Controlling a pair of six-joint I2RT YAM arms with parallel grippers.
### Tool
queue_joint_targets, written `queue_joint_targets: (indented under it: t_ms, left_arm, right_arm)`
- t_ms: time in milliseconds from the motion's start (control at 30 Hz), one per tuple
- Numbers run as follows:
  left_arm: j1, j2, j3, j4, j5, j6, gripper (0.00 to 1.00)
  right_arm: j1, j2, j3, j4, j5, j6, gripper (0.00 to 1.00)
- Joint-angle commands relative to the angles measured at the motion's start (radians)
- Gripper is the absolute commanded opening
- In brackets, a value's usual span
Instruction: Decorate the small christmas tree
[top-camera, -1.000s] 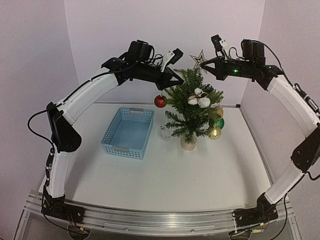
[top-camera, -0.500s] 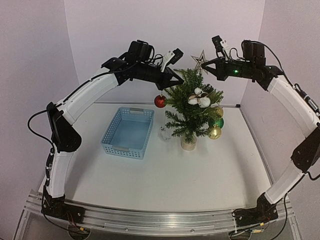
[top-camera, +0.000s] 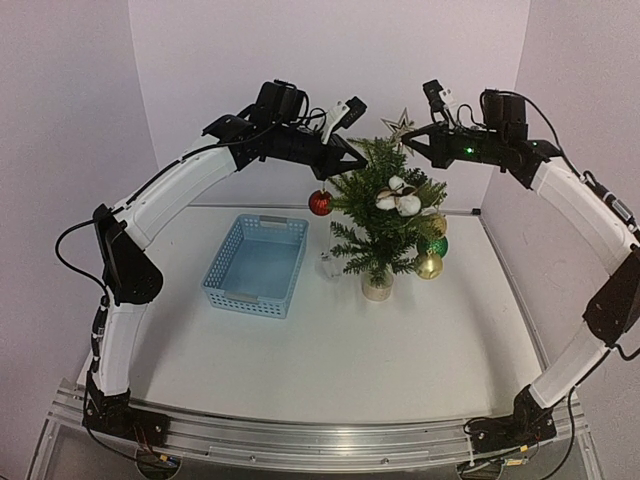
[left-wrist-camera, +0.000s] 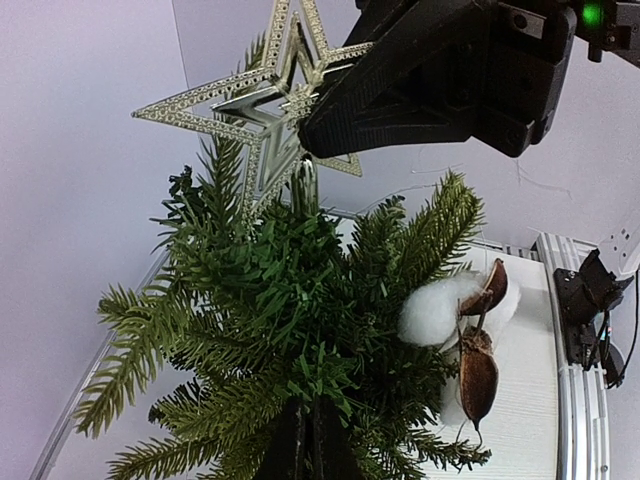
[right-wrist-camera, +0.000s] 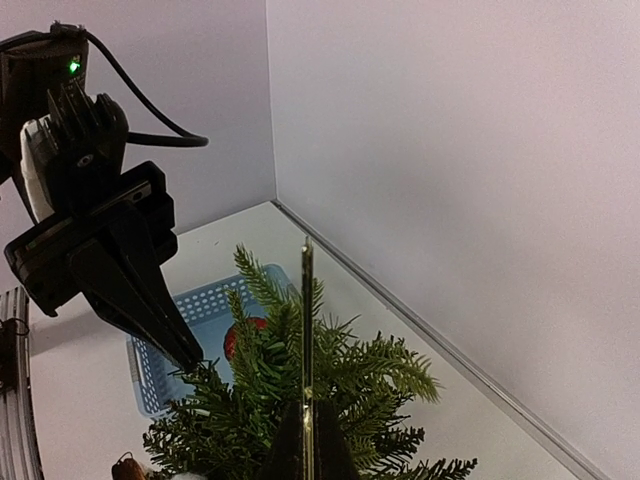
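- The small christmas tree (top-camera: 385, 215) stood upright on its round base near the back of the white table (top-camera: 330, 360). It was to the right of the blue basket (top-camera: 257, 265), near it but not touching.
- The right gripper (top-camera: 410, 133) was up by the top of the tree. Its fingers pinched a gold star (left-wrist-camera: 245, 95) by one side.
- The star hung tilted just above the top twig. Its little stem pointed down at the green needles. I could not tell if it touched them.
- The left gripper (top-camera: 358, 167) was at the other side of the tree top. Its fingers were pressed together, and the tip poked in among the top branches. I could not tell if a twig was caught between them.
- A red ball (top-camera: 320, 203) hung at the tree's left side, just under the left gripper.
- A white cotton puff (top-camera: 400, 197) with brown shells sat in the upper branches.
- A green ball (top-camera: 437, 245) and a gold ball (top-camera: 429, 265) hung low on the tree's right side.
- A small clear thing (top-camera: 327, 265) lay on the table between the basket and the tree's base. It was too small to make out.
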Motion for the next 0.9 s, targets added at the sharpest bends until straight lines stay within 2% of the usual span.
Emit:
queue_joint_targets:
  t_ms: [0, 167, 333, 500, 700, 867]
  left_arm:
    - [0.002, 0.007, 0.045, 0.021, 0.003, 0.012, 0.0]
    - [0.002, 0.006, 0.046, 0.02, 0.004, 0.011, 0.0]
    - [0.002, 0.006, 0.046, 0.021, 0.007, 0.013, 0.0]
    - [0.002, 0.004, 0.047, 0.017, 0.007, 0.015, 0.0]
    - [0.001, -0.001, 0.043, 0.01, 0.014, 0.016, 0.0]
    - [0.002, -0.008, 0.039, 0.006, 0.023, 0.016, 0.08]
  right_arm:
    - [-0.007, -0.021, -0.027, -0.002, -0.029, 0.026, 0.0]
    - [-0.007, -0.042, -0.071, 0.015, -0.026, 0.014, 0.01]
    - [-0.007, -0.047, -0.064, 0.015, -0.04, 0.019, 0.27]
    - [-0.007, -0.045, -0.035, 0.016, -0.043, 0.029, 0.35]
    - [-0.006, -0.067, -0.049, 0.014, -0.015, 0.03, 0.52]
    - [-0.01, -0.095, -0.071, 0.011, 0.026, 0.041, 0.62]
